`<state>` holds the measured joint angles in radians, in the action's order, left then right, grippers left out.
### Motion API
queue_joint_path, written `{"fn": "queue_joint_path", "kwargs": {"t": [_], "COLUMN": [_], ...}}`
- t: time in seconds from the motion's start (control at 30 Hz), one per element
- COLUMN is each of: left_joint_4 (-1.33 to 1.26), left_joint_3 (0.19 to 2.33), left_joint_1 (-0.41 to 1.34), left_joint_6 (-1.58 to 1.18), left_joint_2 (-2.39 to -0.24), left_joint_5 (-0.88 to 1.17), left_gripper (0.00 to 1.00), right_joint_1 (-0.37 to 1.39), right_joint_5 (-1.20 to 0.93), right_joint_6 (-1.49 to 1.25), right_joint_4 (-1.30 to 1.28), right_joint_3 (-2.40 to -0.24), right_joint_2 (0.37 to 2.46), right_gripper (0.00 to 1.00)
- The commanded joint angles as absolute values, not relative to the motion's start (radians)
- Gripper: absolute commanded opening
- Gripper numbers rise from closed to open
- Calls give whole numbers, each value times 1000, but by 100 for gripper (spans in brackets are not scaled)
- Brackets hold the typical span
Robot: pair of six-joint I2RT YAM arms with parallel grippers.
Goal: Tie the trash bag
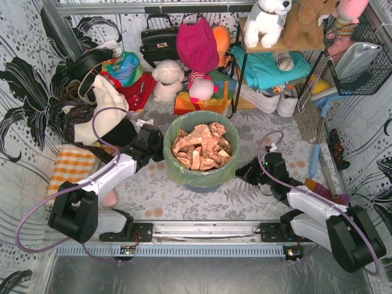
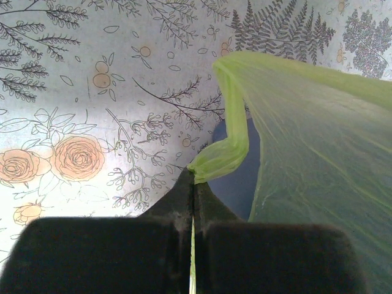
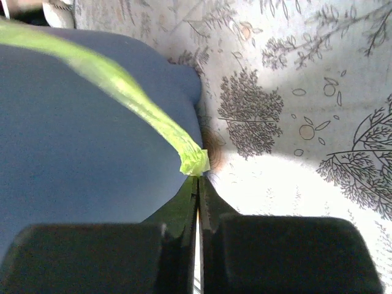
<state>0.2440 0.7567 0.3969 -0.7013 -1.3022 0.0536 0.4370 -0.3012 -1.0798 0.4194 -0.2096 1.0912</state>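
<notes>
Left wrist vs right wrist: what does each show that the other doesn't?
Left wrist only: the trash bag as a broad translucent sheet, with just a sliver of bin behind. Right wrist only: the bag as a thin taut strand across a wide bin wall. Both: jaws shut on a pinched green bag tip, above the printed table cover.

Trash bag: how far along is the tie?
Done: both edges gripped. In hand: left gripper and right gripper each shut on a bunched edge of the trash bag. Remaining: the mouth lies open over the bin, paper showing, no knot.
</notes>
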Motion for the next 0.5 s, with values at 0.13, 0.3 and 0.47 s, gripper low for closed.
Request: {"fn": "queue_joint_path", "kwargs": {"t": [0.13,0.3,0.47], "left_joint_4": [221,235,253], "left_joint_3": [750,757,759], "left_joint_1": [393,393,393], "left_joint_6": [-695,-688,-691], "left_joint_2": [-1266,-1269,-1284], "left_joint_5": [46,32,17], "left_gripper": [0,0,0], "right_joint_1": [431,431,431], "right_joint_5": [-37,84,168], "right_joint_6": [-864,-825,-797], "right_joint_4": [-170,-393,-495], "right_joint_3": [-437,-512,-555], "right_joint_2": [812,743,767], "right_gripper": [0,0,0]}}
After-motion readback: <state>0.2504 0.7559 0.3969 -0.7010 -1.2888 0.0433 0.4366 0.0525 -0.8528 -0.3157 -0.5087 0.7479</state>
